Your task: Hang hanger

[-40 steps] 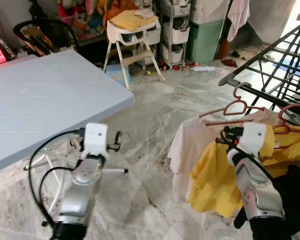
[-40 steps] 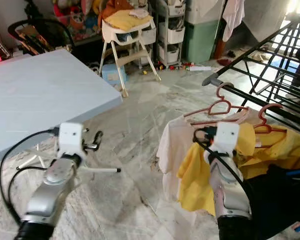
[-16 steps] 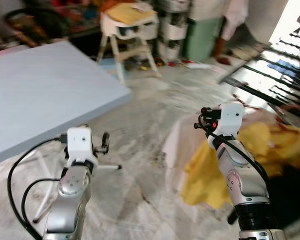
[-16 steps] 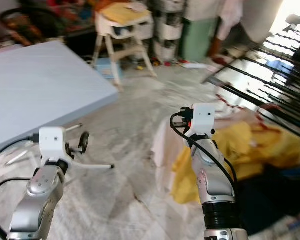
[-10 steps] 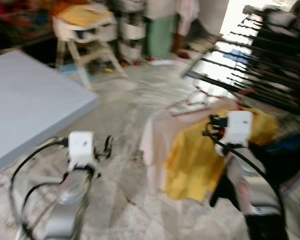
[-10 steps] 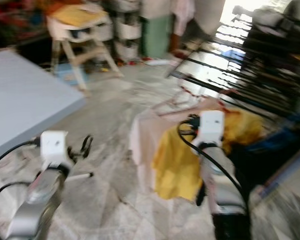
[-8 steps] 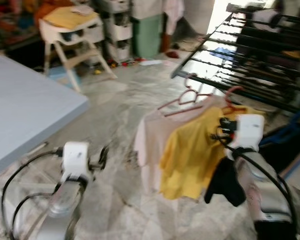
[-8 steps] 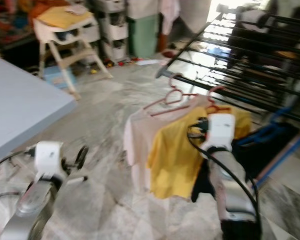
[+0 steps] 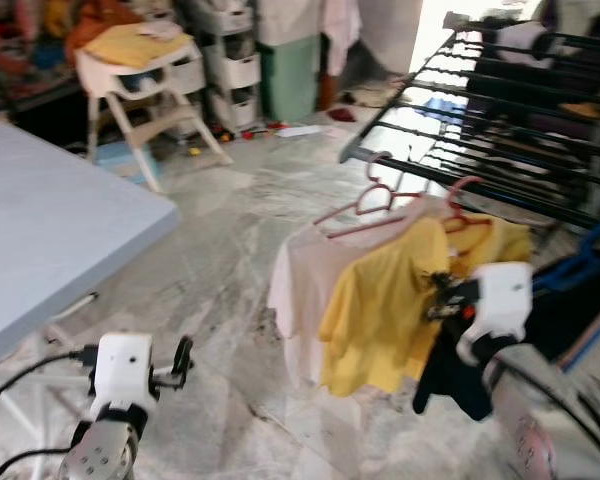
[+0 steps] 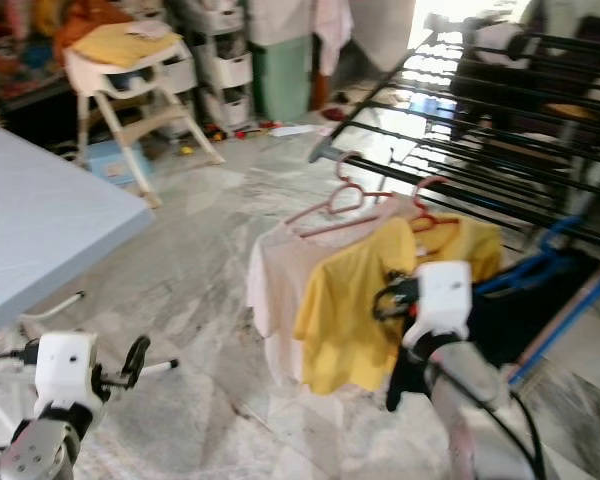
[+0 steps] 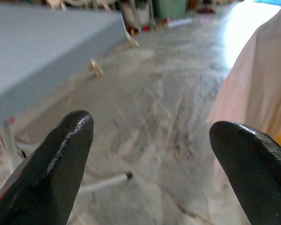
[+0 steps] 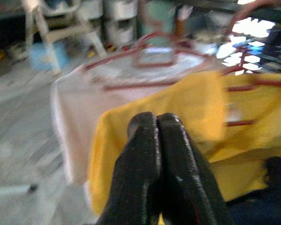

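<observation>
Right pincer [image 12: 155, 136] closed before yellow shirt [image 12: 178, 112]

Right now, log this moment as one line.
left gripper: open, high over floor | right gripper: shut, empty, by yellow shirt | hangers: on drying rack

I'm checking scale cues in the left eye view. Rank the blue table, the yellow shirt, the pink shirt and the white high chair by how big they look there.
1. Blue table, clearly largest, though cut off by the frame and nearer the camera.
2. Yellow shirt.
3. Pink shirt, close to the yellow one and partly hidden behind it, so this order is unsure.
4. White high chair, smaller-looking partly because it stands farther away.
</observation>
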Robot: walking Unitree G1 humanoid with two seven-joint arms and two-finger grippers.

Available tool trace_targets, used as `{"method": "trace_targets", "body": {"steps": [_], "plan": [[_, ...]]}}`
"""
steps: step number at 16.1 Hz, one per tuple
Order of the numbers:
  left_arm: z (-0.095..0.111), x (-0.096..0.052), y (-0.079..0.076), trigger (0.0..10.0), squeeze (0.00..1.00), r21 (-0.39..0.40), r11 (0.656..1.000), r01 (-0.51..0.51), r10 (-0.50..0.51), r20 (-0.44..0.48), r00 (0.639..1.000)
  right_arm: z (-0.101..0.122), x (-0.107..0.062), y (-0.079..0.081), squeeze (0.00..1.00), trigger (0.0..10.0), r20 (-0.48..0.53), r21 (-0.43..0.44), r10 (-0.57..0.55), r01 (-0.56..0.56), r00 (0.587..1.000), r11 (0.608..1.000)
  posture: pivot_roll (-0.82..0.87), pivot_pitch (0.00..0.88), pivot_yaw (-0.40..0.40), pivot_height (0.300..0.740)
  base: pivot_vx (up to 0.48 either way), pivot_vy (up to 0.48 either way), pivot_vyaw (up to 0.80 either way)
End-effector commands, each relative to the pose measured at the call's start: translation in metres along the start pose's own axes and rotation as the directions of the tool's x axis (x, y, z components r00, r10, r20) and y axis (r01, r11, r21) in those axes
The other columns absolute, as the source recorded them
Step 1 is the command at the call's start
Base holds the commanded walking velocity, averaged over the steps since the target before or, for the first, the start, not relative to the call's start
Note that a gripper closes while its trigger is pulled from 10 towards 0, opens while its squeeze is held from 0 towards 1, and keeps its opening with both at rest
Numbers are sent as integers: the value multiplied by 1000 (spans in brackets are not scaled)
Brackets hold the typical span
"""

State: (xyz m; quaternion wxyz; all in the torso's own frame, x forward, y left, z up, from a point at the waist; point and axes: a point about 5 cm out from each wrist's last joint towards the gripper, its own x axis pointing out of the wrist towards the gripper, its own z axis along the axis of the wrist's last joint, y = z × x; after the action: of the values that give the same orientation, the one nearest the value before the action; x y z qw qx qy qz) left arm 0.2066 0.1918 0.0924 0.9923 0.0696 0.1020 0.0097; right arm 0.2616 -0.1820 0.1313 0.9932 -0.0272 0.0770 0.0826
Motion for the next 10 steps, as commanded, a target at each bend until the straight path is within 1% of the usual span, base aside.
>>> {"method": "trace_targets", "body": {"steps": [1, 2, 3, 4, 5, 6, 7, 9, 10], "plan": [[9, 4, -1, 10000, 0, 19, 1000, -6, 5, 45, 999, 7, -1, 5, 0, 10000, 38, -29, 14, -12, 999, 999, 1, 0, 41, 740, 0, 0, 0], [14, 7, 0, 10000, 0, 17, 999, -28, 27, 69, 997, 12, 0, 9, 0, 10000, 72, -30, 30, -28, 997, 999, -1, 0, 38, 740, 0, 0, 0], [17, 10, -2, 10000, 0, 3, 999, -37, 37, 81, 996, 17, 1, 15, 0, 10000, 98, -40, 70, -67, 993, 997, -2, 0, 35, 740, 0, 0, 0], [18, 11, -4, 10000, 0, 3, 999, -33, 32, 88, 996, 20, 2, 15, 0, 10000, 117, -40, 44, -40, 992, 998, -2, 0, 32, 740, 0, 0, 0], [19, 12, -8, 10000, 0, 7, 1000, -23, 22, 106, 994, 22, 5, 13, 0, 10000, 141, -7, -5, 6, 990, 1000, -4, 0, 33, 740, 0, 0, 0], [20, 12, -10, 10000, 0, -21, 999, -32, 34, 117, 993, 20, 8, 11, 0, 10000, 137, 21, -60, 58, 989, 998, -7, 0, 35, 740, 0, 0, 0], [18, 15, -10, 10000, 0, -42, 998, -53, 57, 93, 994, 15, 9, 12, 0, 10000, 114, 27, -65, 62, 991, 998, -11, 0, 35, 740, 0, 0, 0], [18, 17, -13, 10000, 0, -47, 998, -36, 41, 93, 995, 6, 8, 13, 0, 10000, 77, -1, -49, 49, 996, 999, -12, 0, 32, 740, 0, 0, 0], [17, 19, -14, 10000, 0, -67, 998, -13, 19, 84, 996, 5, 7, 10, 1000, 10000, 72, -8, -56, 57, 996, 998, -14, 0, 30, 740, 0, 0, 0]]}}
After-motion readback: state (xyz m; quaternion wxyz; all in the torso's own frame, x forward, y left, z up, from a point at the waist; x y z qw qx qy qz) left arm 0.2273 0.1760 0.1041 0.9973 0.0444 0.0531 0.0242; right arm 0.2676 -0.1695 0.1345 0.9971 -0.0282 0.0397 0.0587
